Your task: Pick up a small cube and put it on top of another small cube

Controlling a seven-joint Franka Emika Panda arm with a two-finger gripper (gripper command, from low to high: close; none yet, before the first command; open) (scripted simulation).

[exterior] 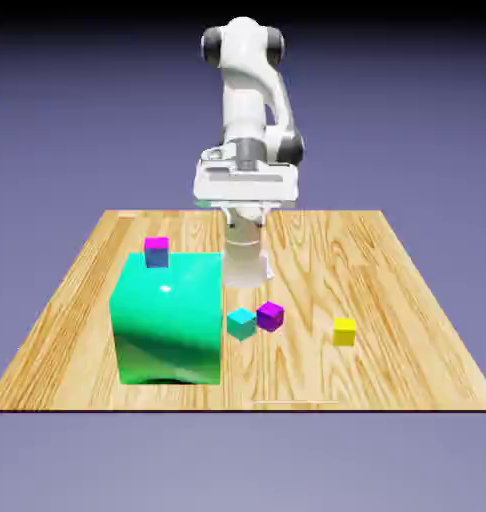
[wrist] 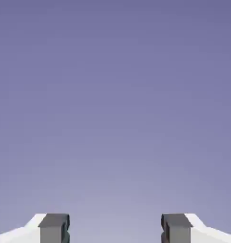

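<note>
The small cube, tiny and bright yellow [exterior: 344, 331], sits on the wooden table toward the exterior view's right, alone. A cyan cube [exterior: 241, 323] and a purple cube [exterior: 270, 316] sit touching each other near the table's middle. My gripper [exterior: 245, 196] hangs high above the table's far part, well away from all the cubes. In the hand view my gripper [wrist: 115, 232] is open: its two grey fingertips [wrist: 54, 228] stand wide apart with only the blue-violet backdrop between them. No cube shows in the hand view.
A big green cube [exterior: 168, 318] stands on the exterior view's left, right beside the cyan cube. A small magenta-topped blue cube [exterior: 156, 251] shows at the green cube's far top edge; I cannot tell whether it rests on it or stands behind it.
</note>
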